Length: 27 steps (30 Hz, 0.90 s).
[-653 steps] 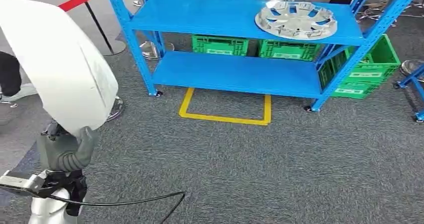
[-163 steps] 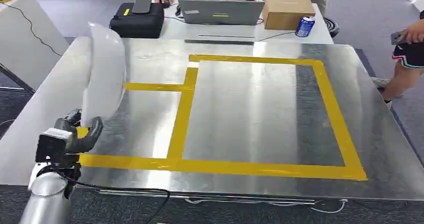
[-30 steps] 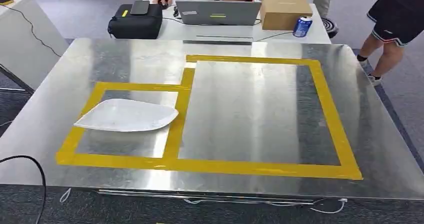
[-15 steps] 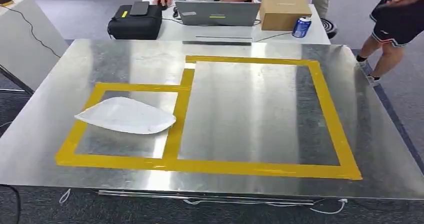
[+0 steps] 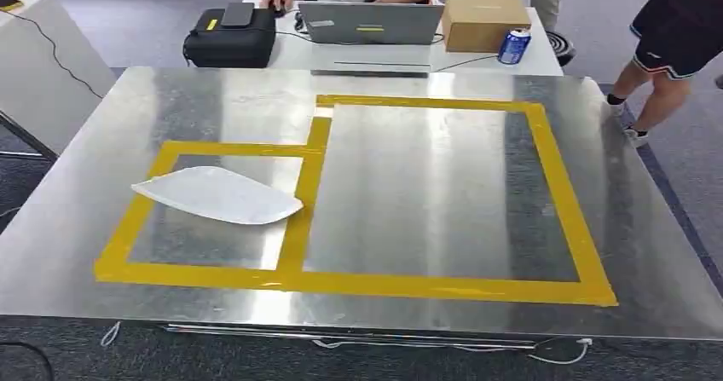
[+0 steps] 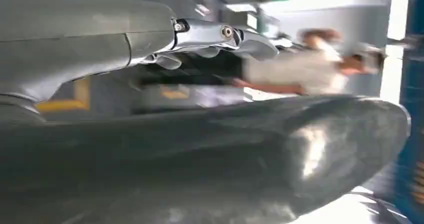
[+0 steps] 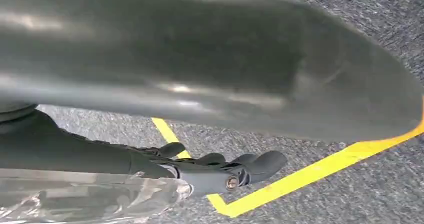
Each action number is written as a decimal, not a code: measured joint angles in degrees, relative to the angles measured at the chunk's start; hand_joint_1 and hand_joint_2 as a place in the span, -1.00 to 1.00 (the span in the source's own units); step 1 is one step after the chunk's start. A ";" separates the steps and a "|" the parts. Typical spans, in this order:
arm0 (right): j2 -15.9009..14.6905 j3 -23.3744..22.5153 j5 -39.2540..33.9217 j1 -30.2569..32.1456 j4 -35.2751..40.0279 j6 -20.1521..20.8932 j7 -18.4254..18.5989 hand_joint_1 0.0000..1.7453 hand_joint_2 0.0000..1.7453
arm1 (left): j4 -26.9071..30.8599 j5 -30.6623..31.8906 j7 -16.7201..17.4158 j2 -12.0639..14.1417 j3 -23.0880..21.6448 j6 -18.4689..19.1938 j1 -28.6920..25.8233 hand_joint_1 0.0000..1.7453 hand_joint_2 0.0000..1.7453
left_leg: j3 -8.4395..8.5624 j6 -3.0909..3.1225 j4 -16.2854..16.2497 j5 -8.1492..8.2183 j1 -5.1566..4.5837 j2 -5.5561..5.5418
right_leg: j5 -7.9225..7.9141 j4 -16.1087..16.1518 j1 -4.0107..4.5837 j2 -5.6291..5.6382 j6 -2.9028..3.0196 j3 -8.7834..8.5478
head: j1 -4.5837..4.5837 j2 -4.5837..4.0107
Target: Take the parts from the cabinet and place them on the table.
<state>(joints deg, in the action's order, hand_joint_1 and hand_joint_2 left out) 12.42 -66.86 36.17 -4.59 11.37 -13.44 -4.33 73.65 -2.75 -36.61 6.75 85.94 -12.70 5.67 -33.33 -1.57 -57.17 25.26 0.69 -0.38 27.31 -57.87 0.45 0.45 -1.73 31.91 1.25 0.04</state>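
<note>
Tabletop point(image 5: 426, 185): brushed metal sheet, shiny with pale glare bands, spanning most of the head view; near edge cut across the lower frame.
Tape point(image 5: 563, 202): yellow strips marking a small rectangle at centre left and a larger one at centre right, sharing one side.
White part point(image 5: 217, 195): thin, smooth, leaf-shaped shell, lying flat mostly inside the small rectangle, its pointed end touching the shared strip.
Far desk point(image 5: 426, 53): pale top along the upper frame, carrying a black case point(image 5: 232, 36), an open grey laptop point(image 5: 371, 21), a brown cardboard box point(image 5: 486, 19) and a blue can point(image 5: 514, 45).
People: one seated behind the laptop, cut off by the top edge; a leg in dark shorts point(image 5: 661, 66) at upper right.
Floor point(image 5: 51, 360): grey carpet, lower left corner.
Left robot hand point(image 6: 220, 36): in its wrist view, fingers extended, nothing between them; blurred curved grey surface across the lower frame, hard to identify.
Right robot hand point(image 7: 225, 171): fingers loosely extended, holding nothing, over speckled grey carpet with a yellow line point(image 7: 310, 176); clear film blurred at lower left.
</note>
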 joint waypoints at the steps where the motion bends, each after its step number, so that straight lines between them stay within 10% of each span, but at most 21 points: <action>1: 0.13 -0.20 -0.28 -0.02 0.00 -0.37 -0.22 -1.00 -1.00 | -1.86 0.39 0.00 -0.81 0.24 -0.85 -0.03 -1.00 -1.00 | 0.00 0.00 0.01 -0.01 -0.01 -0.01 | 0.00 -0.01 -0.01 -0.01 -0.01 -0.07 | -0.07 -0.02; 10: 0.81 -1.99 -2.49 -0.38 0.00 -2.30 -1.44 -1.00 -1.00 | -20.31 7.04 0.00 -6.51 -3.09 -11.89 -3.02 -1.00 -1.00 | 0.16 0.02 0.01 0.00 -0.11 0.00 | 0.00 0.02 -0.11 0.00 -0.05 -0.10 | 0.00 0.00; 15: 1.40 -3.19 -3.12 -0.64 0.00 -4.09 -0.92 -1.00 -1.00 | -39.00 25.34 1.67 -7.45 -12.25 -20.45 -4.32 -1.00 -1.00 | 0.16 0.03 0.01 0.00 -0.12 0.00 | -0.01 0.02 -0.14 0.02 -0.14 -0.12 | -0.02 0.00; 22: 1.49 -3.23 -2.10 -0.78 0.00 -1.85 0.40 -1.00 -1.00 | -53.55 39.72 12.51 -9.13 -25.47 -12.82 -5.05 -1.00 -1.00 | 0.16 0.05 0.01 0.00 -0.13 0.00 | -0.03 0.02 -0.15 0.03 -0.17 -0.27 | -0.09 0.00; 27: 1.49 -3.23 -1.42 -0.91 0.00 -0.52 2.06 -1.00 -1.00 | -56.82 41.24 12.42 -10.01 -30.29 -7.89 -5.30 -1.00 -1.00 | 0.16 0.07 0.01 0.00 -0.13 0.00 | -0.03 0.02 -0.15 0.01 -0.19 -0.33 | -0.04 0.00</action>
<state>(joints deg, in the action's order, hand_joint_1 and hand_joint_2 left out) 13.90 -70.09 34.75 -5.51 11.37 -13.97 -2.27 16.83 38.49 -24.19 -3.26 55.65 -20.59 0.37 -33.18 -1.50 -57.16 25.26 0.57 -0.39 27.28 -57.86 0.29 0.46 -1.92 31.59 1.20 0.04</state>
